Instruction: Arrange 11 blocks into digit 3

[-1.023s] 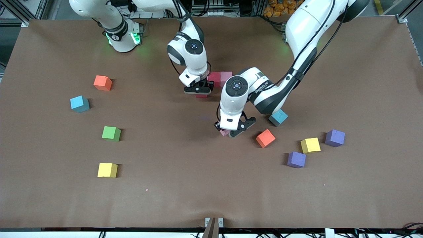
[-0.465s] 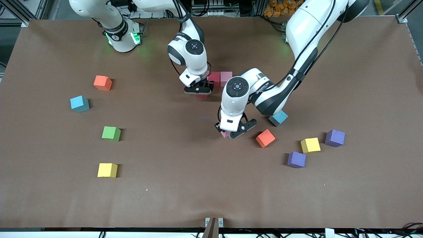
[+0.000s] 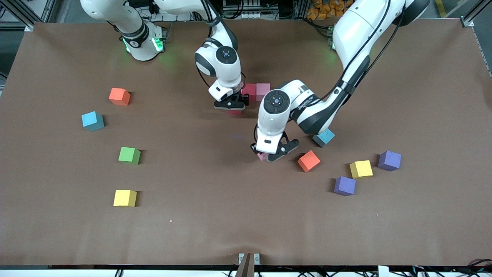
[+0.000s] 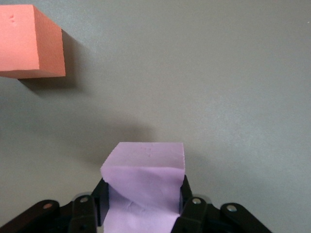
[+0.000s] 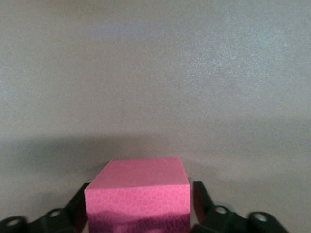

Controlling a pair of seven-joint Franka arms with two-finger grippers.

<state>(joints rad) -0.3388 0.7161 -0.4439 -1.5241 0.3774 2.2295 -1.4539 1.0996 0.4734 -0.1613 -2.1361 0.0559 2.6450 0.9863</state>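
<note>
yellow foam cube (image 3: pixel 125 198): lone, nearest the front camera, toward the right arm's end.
loose cubes: purple foam cube (image 3: pixel 344 186), second yellow cube (image 3: pixel 361 169), orange-red foam cube (image 3: pixel 308 161), all unplaced, toward the left arm's end.
left gripper (image 3: pixel 270 152): closed on a pale pink foam cube (image 4: pixel 145 187), foam pinched in at the sides; low over bare table beside the orange-red cube.
right gripper (image 3: pixel 231 105): over a deep pink foam cube (image 5: pixel 138 196), fingers apart with gaps each side, not squeezing.
digit 3: barely begun; red foam cube (image 3: pixel 249 90) touching a pink foam cube (image 3: pixel 263 90), farthest from the camera.
step: right arm setting its cube by the pair, left arm carrying the next.
next move: likely right gripper lifts clear, left brings pink cube in flush.
hidden: deep pink cube mostly under the right gripper; contact with the pair unclear.
</note>
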